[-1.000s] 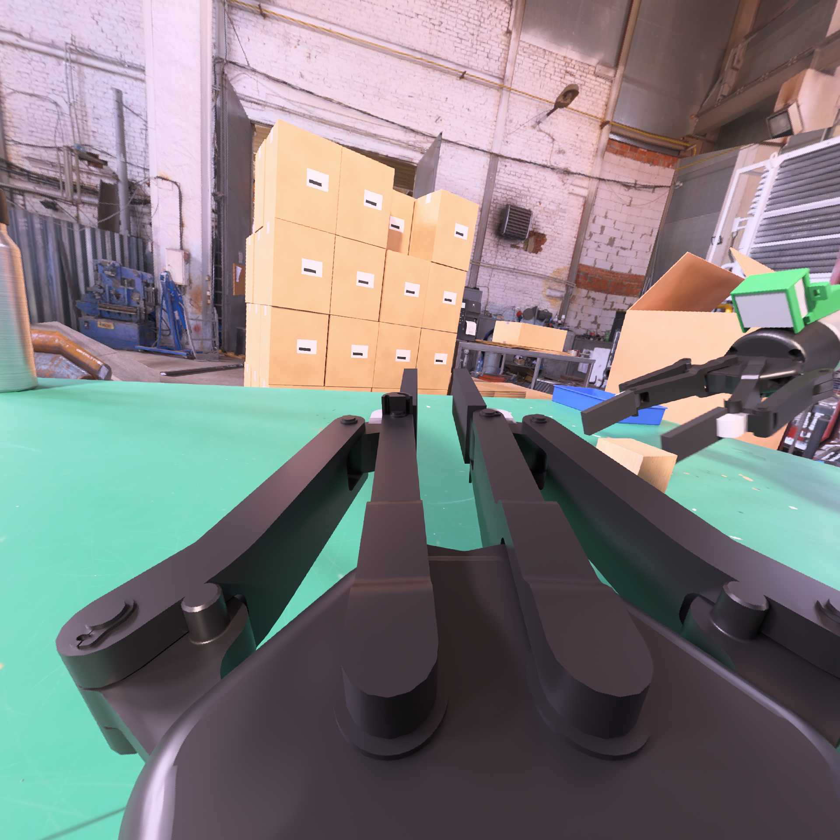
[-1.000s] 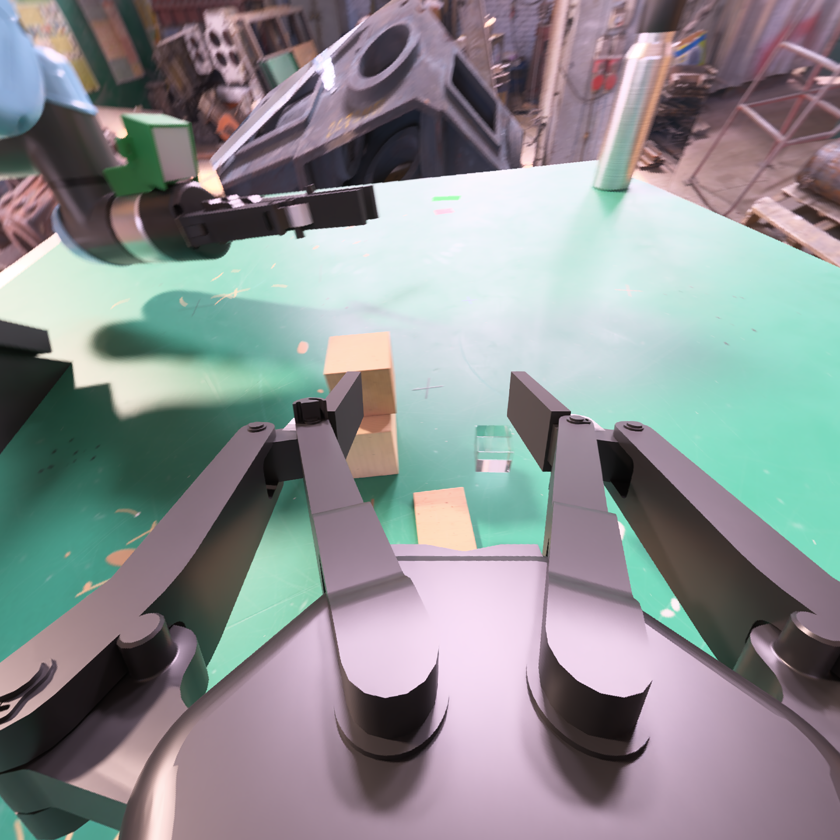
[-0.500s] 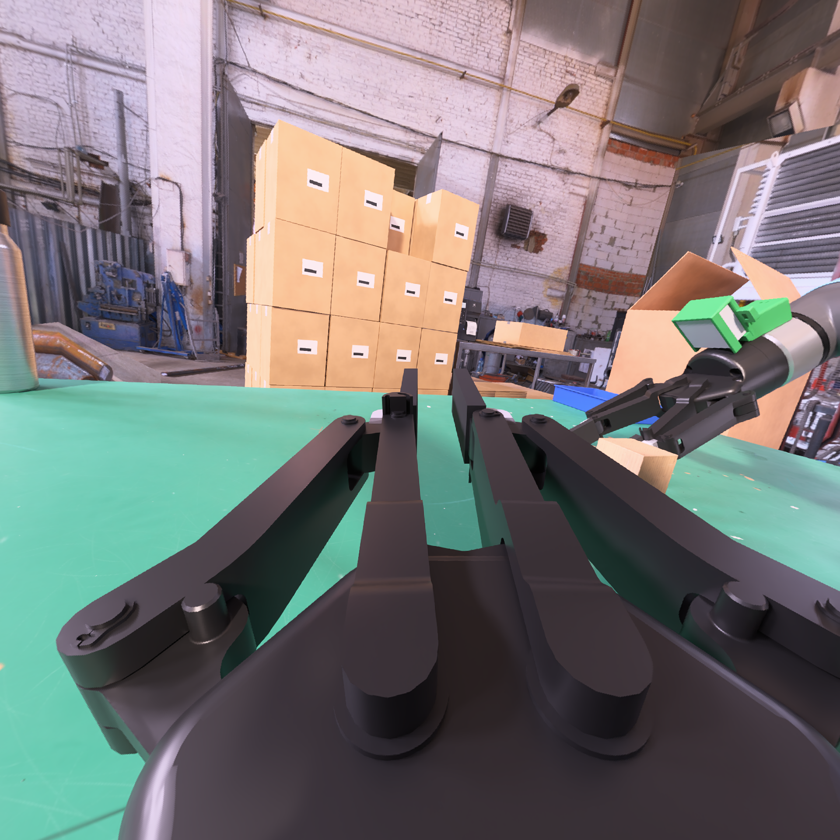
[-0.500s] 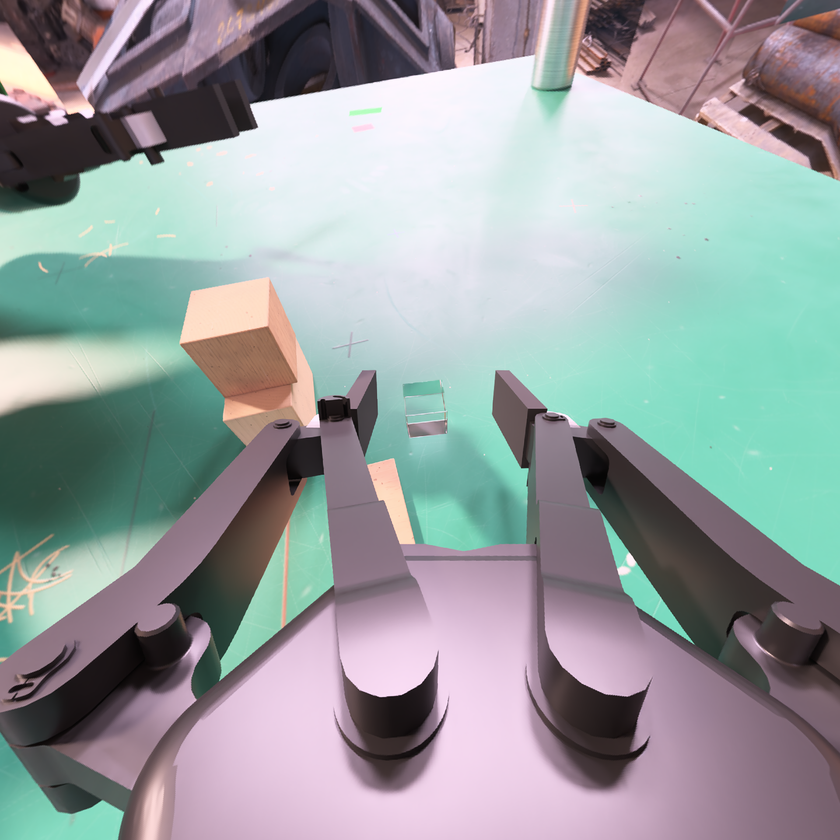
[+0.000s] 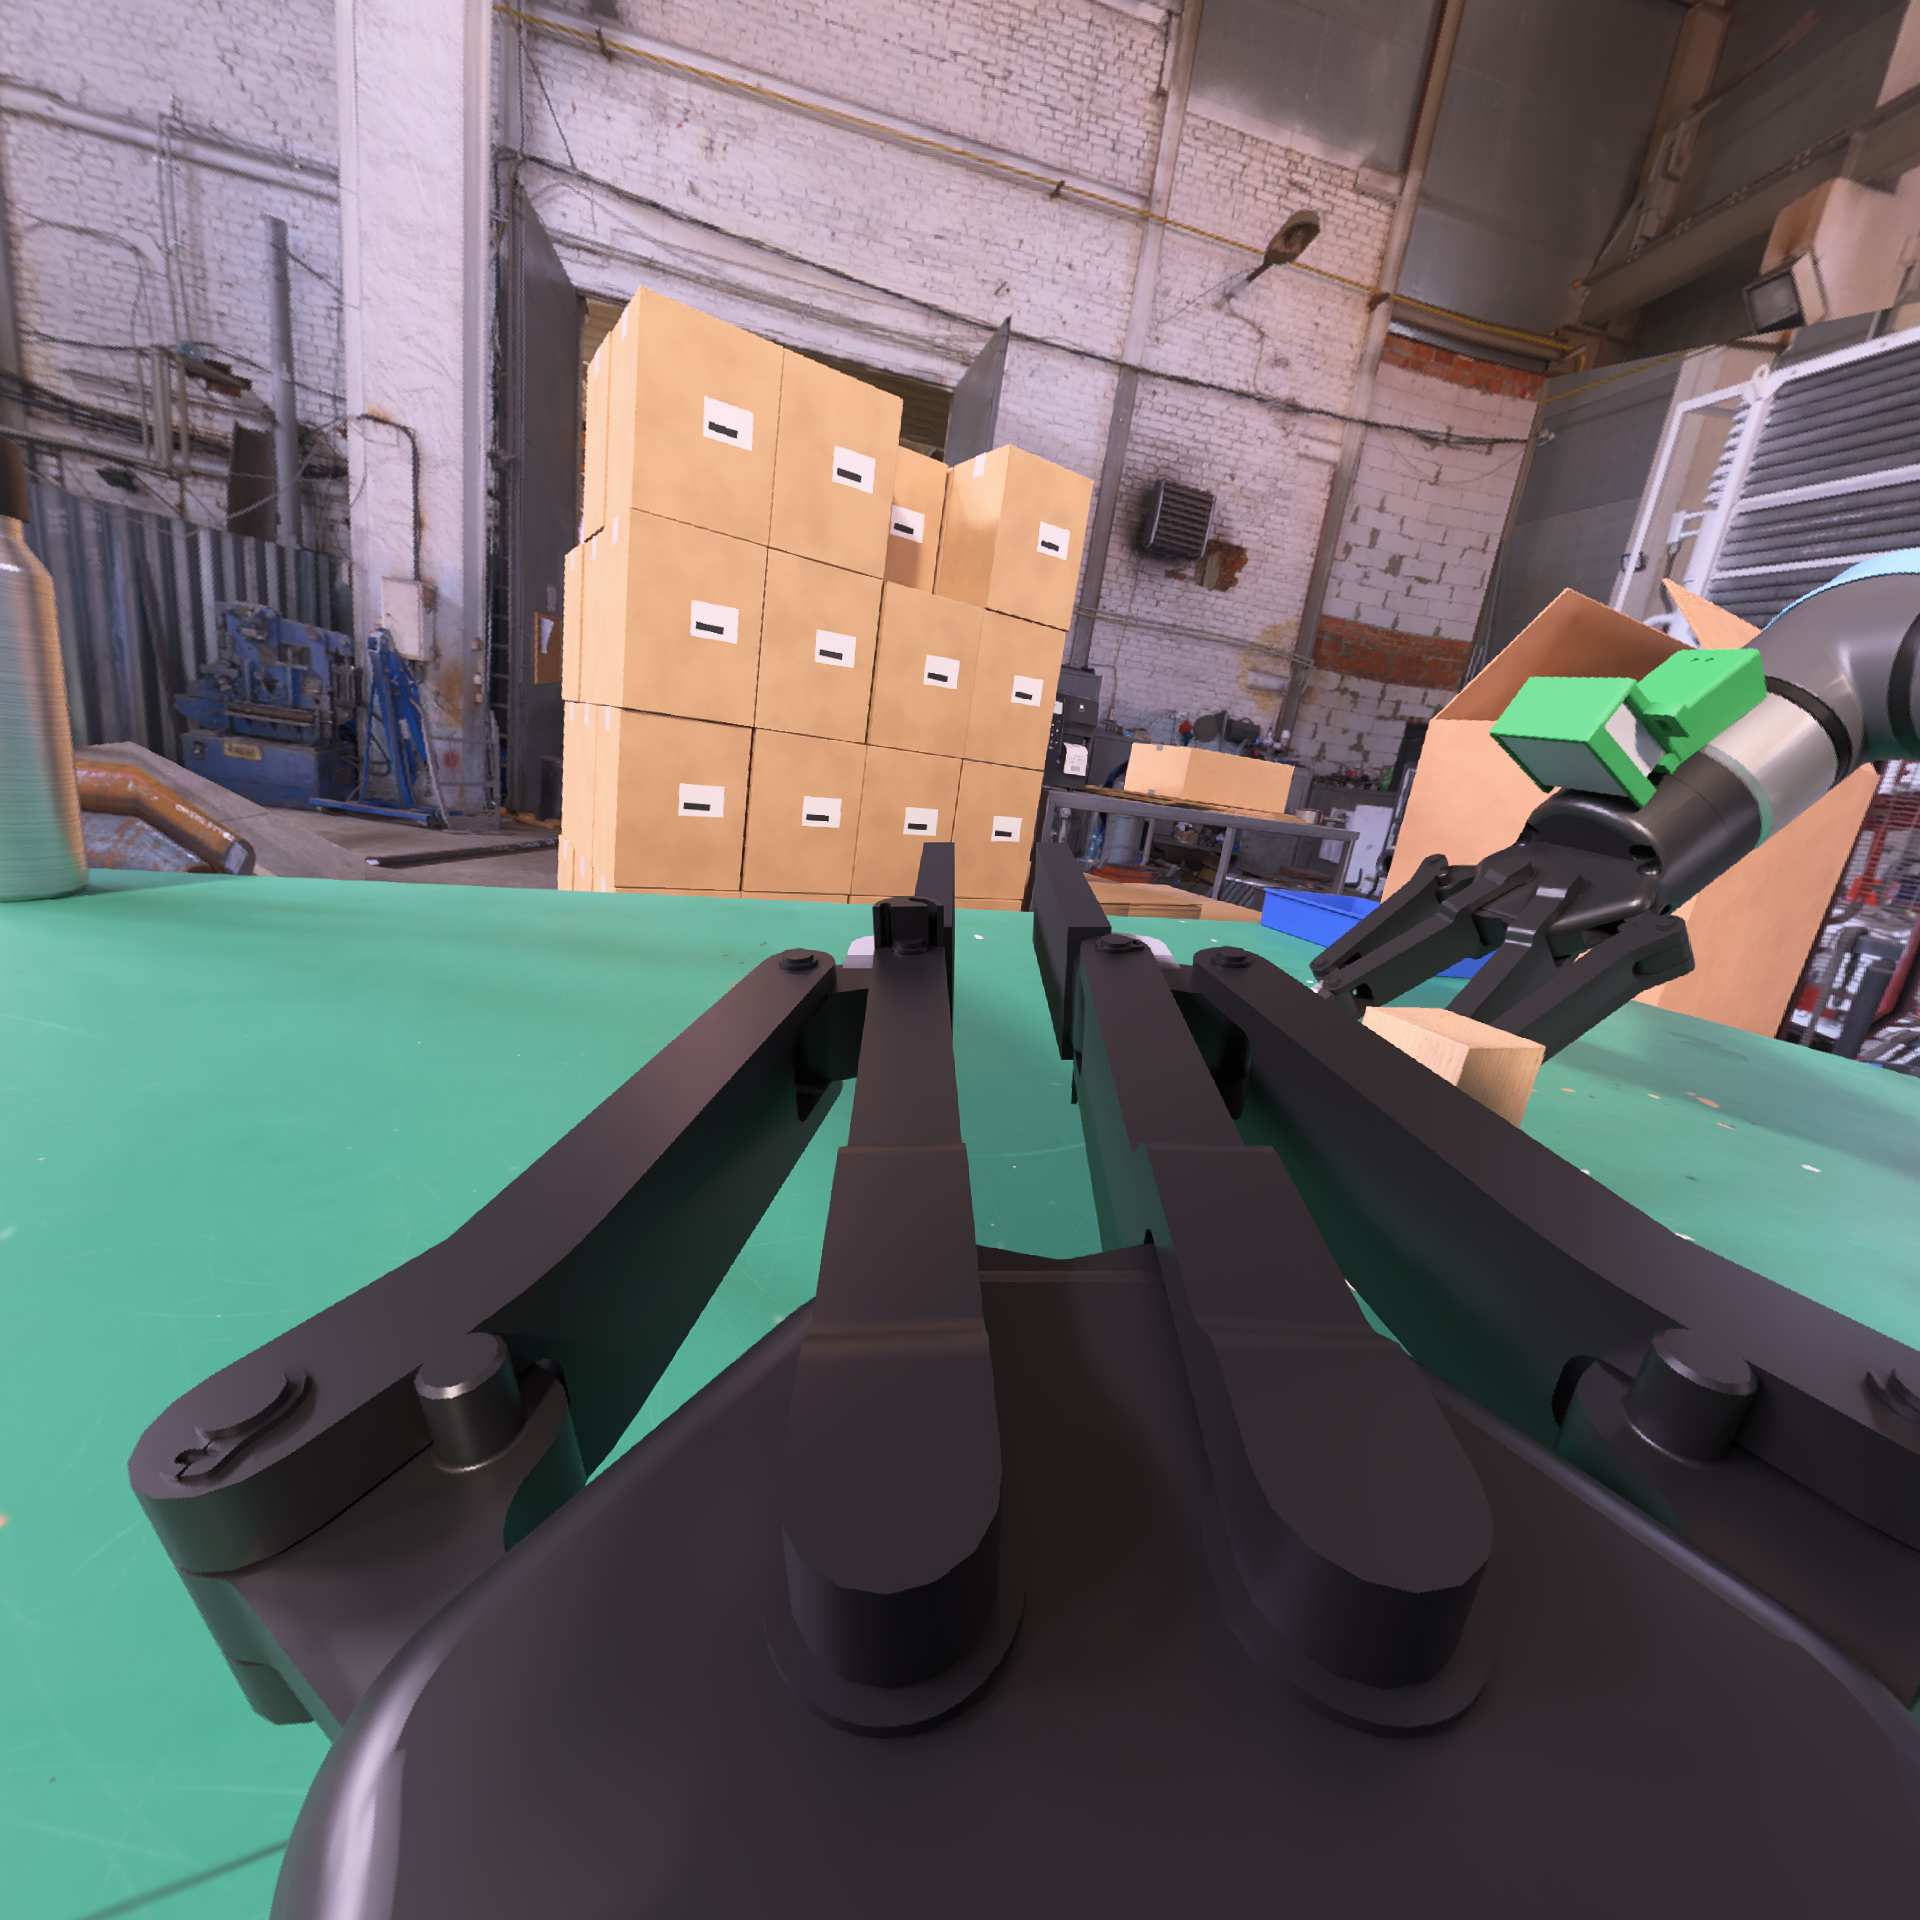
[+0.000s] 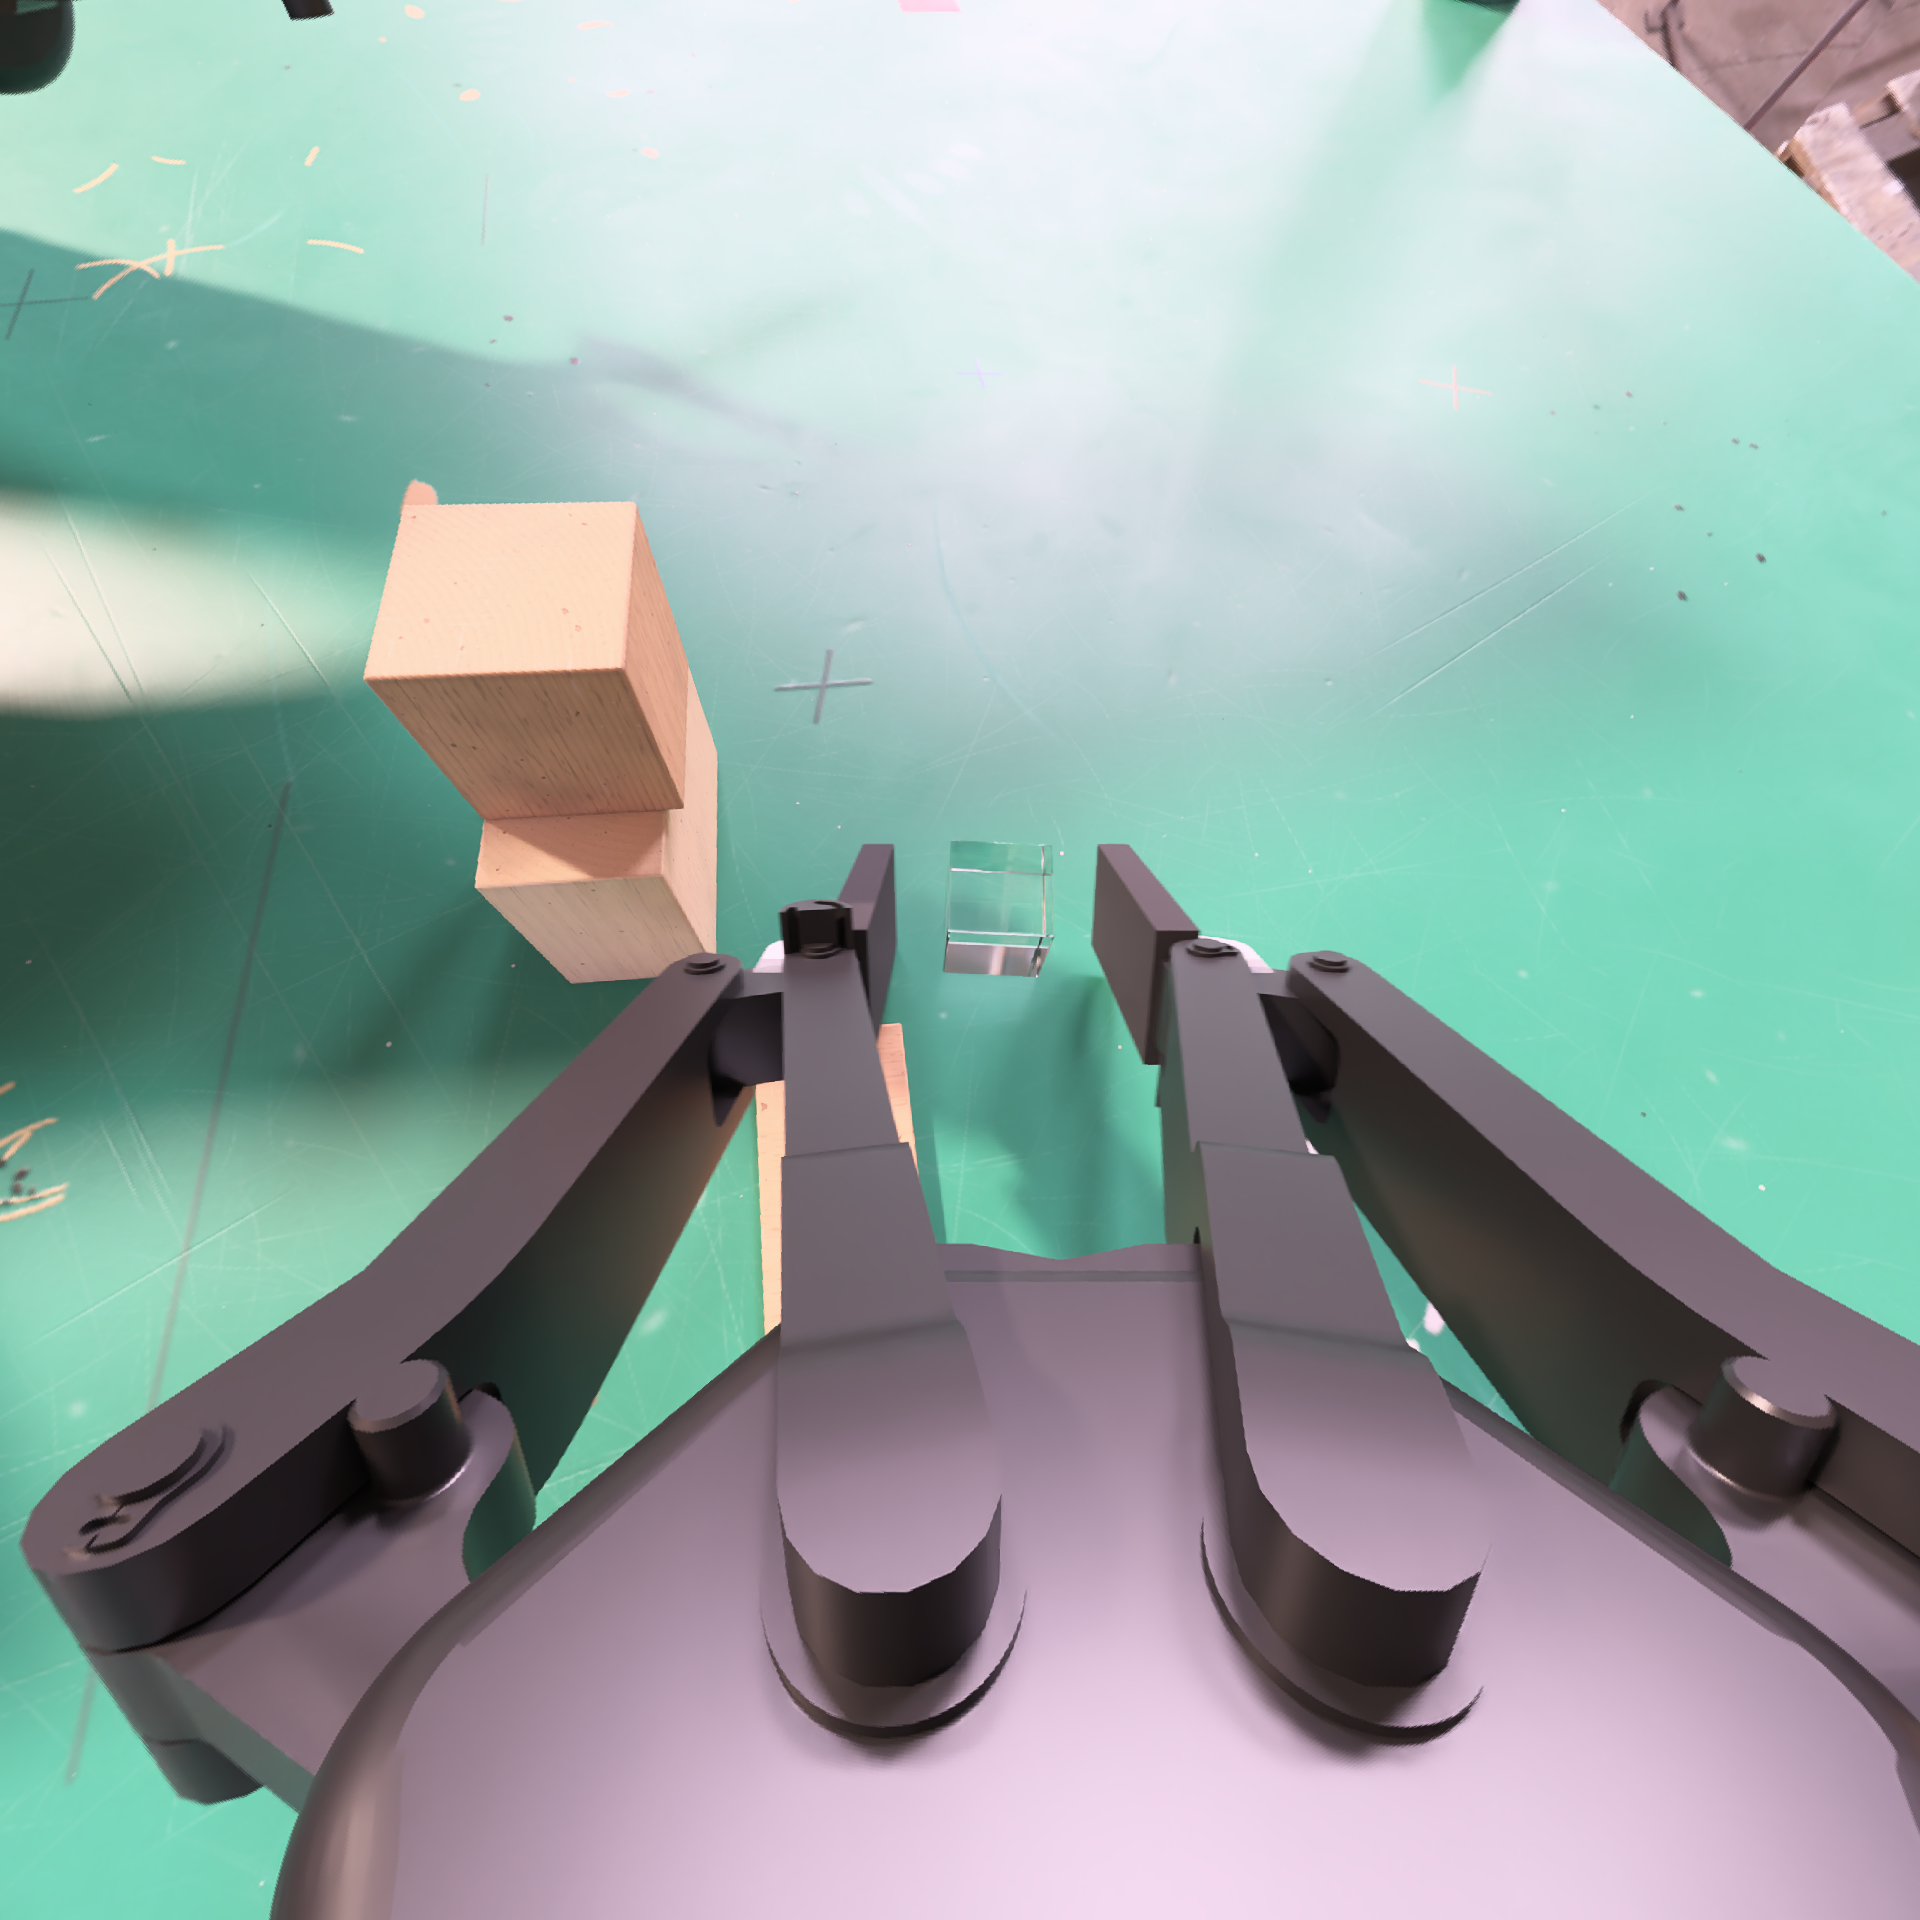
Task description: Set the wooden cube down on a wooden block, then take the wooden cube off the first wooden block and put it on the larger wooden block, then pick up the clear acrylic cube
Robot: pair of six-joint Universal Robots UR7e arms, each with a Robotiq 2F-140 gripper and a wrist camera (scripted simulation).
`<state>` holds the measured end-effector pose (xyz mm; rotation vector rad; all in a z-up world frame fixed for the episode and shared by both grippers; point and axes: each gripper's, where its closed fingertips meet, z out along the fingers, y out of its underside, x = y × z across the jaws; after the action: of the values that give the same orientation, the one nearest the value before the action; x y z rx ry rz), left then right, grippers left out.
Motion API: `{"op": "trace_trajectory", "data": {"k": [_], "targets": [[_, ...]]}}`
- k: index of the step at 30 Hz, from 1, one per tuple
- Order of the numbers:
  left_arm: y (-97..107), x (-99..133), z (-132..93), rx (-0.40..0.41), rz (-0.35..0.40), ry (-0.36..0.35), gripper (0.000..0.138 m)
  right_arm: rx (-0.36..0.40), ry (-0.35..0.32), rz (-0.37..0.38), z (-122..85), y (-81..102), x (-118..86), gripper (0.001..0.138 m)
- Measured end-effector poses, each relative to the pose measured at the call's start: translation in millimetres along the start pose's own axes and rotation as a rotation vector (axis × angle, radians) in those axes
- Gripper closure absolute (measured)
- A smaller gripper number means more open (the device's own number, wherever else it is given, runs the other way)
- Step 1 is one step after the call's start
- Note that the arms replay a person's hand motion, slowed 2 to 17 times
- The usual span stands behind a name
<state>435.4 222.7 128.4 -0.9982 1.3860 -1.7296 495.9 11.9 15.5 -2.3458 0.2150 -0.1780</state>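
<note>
Right tool [image 6: 992, 914]: fingers spread, with the clear acrylic cube [image 6: 997, 909] standing on the green surface [image 6: 1351, 623] between the two fingertips. A gap shows on each side of the cube; neither pad touches it. The tool points steeply down at the surface.

Wooden cube [image 6: 530, 655]: resting on top of the larger wooden block [image 6: 613, 894], turned slightly off the block's lines and overhanging its left edge. This stack stands just left of the right tool's left finger. A flat wooden block [image 6: 899, 1081] lies on the surface nearer, mostly hidden under that finger.

Left tool [image 5: 987, 894]: fingers drawn close with a narrow slit between them, nothing held, hanging low over bare green surface. In the left wrist view the right tool [image 5: 1340, 977] appears at far right, angled down beside the wooden cube [image 5: 1455, 1055]. A metal cylinder [image 5: 31, 717] stands at the far left edge.
</note>
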Motion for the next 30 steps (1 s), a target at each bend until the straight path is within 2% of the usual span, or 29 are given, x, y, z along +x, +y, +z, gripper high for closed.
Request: {"op": "trace_trajectory", "data": {"k": [2, 10, 13, 16, 21, 25, 27, 30], "targets": [[0.0, 0.0, 0.1, 0.0, -0.001, 0.0, 0.118, 0.006, 0.003, -0.011, 0.7, -1.6, -0.6, 0.097], [0.1, -0.6, 0.1, -0.001, -0.006, 0.0, 0.118, 0.026, 0.017, -0.002, 0.7, -3.7, -0.1, 0.11], [0.1, -0.7, 0.1, -0.001, -0.008, 0.0, 0.118, 0.065, 0.026, 0.031, -3.3, -9.1, 2.3, 0.113], [0.2, -0.9, 0.2, -0.002, -0.01, 0.0, 0.118, 0.105, 0.01, 0.096, -10.1, -18.0, 1.4, 0.113], [0.7, -1.2, 0.8, -0.006, -0.011, -0.001, 0.117, 0.168, 0.009, 0.194, -35.0, -44.8, 0.7, 0.113], [1.7, -1.4, 1.8, -0.016, -0.012, 0.0, 0.117, 0.249, -0.031, 0.262, -61.5, -77.0, -13.2, 0.113], [2.4, -1.5, 2.4, -0.022, -0.014, 0.001, 0.118, 0.28, -0.056, 0.277, -73.7, -91.3, -23.3, 0.113], [3.2, -2.0, 3.2, -0.03, -0.018, 0.0, 0.118, 0.292, -0.067, 0.259, -85.7, -105.5, -39.1, 0.113]]}}
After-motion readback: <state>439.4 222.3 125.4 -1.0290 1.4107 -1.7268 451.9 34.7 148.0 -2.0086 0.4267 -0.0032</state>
